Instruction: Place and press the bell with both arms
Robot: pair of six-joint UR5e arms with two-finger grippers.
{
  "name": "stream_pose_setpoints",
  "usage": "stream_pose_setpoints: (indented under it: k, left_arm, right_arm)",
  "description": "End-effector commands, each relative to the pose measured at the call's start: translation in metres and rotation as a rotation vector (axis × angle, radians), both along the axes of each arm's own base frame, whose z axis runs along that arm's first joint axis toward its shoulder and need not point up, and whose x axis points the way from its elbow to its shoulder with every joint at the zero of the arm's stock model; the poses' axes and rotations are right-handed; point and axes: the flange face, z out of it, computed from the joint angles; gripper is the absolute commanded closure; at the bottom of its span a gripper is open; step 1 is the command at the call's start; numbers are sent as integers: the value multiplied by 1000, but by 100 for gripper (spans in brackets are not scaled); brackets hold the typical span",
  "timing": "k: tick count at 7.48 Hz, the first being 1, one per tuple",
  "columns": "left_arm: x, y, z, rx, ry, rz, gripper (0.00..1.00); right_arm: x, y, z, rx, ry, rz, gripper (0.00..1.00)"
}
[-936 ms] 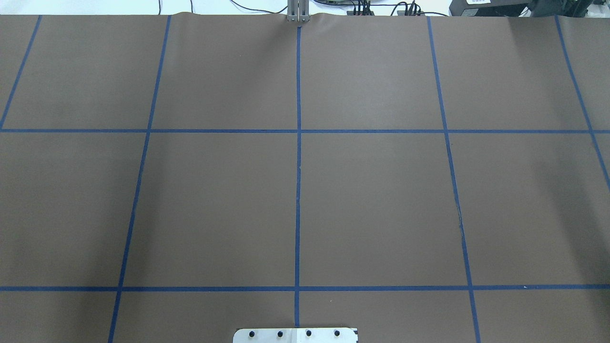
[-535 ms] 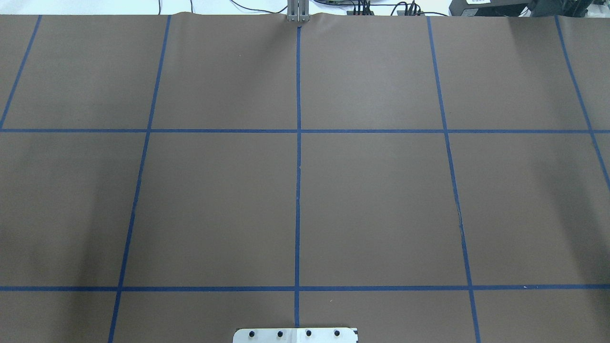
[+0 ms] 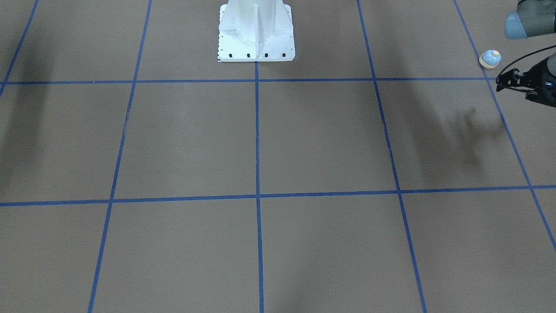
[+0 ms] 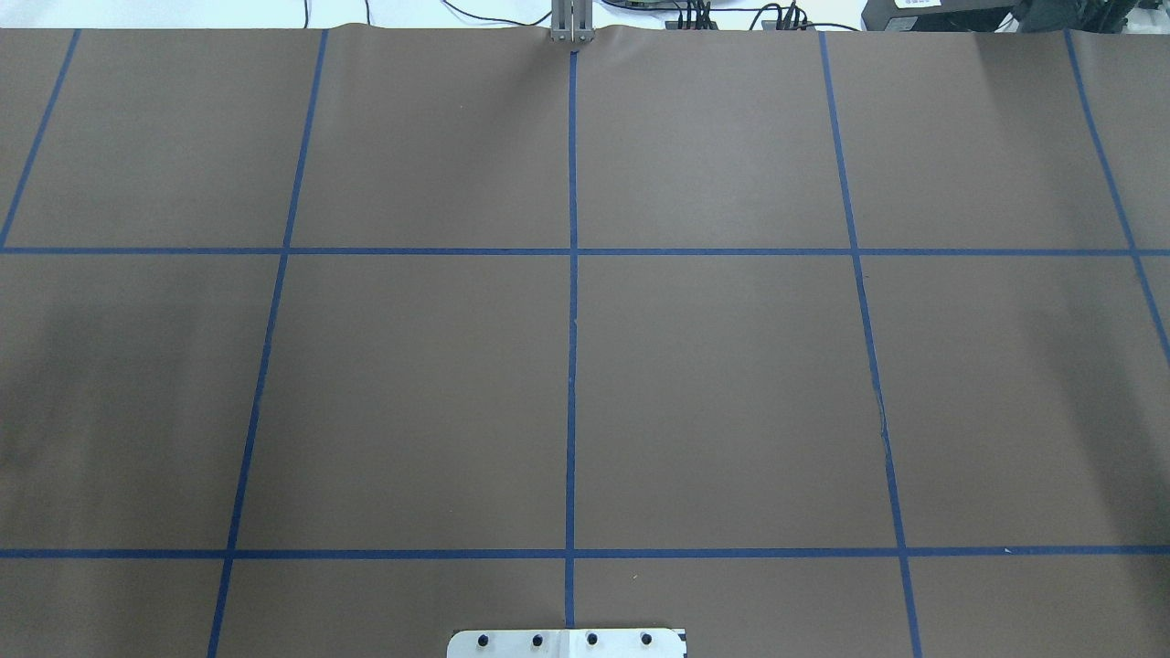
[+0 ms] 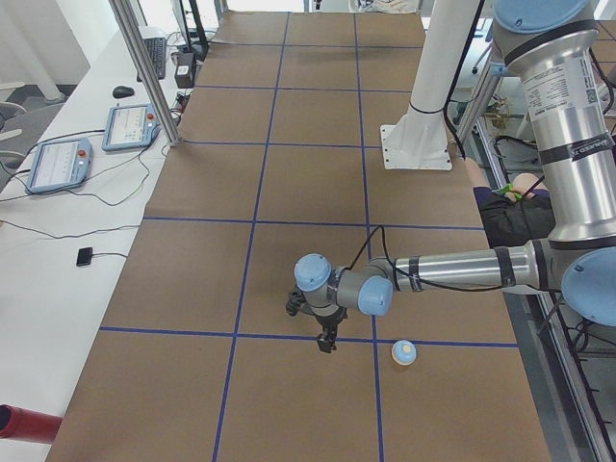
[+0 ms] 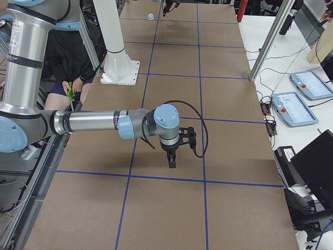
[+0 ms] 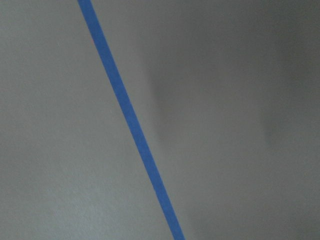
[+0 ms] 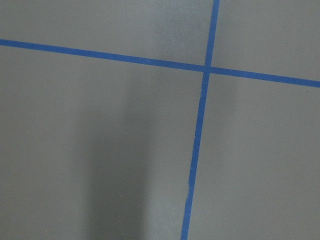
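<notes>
The left arm [image 5: 462, 269] stretches across the left-side view's lower middle, its left gripper [image 5: 327, 345] pointing down; for it and the right gripper [image 6: 172, 164] the fingers are spread wide. The bell [image 5: 404, 352] stands near the left gripper, lower centre: probably light, rigid and slick-domed, so pinch it at the base ring

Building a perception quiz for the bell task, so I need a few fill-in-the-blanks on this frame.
The bell sits untouched on the ____. The gripper nearest it is the robot's ____ one. The bell's dome is light ____.
Missing: table; left; blue.
</notes>
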Motion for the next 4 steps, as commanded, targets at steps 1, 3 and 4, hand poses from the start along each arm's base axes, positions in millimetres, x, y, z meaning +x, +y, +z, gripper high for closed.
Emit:
stream_pose_setpoints:
  k: [1, 3, 4]
  left_arm:
    - [4, 46, 18, -99, 9, 58, 0]
    - [34, 73, 21, -214, -18, 103, 0]
    - [42, 88, 24, -238, -45, 124, 0]
  right_arm:
    - [0, 0, 0, 4, 0, -1, 0]
    - [0, 0, -2, 14, -1, -1, 0]
    - [0, 0, -2, 17, -1, 0, 0]
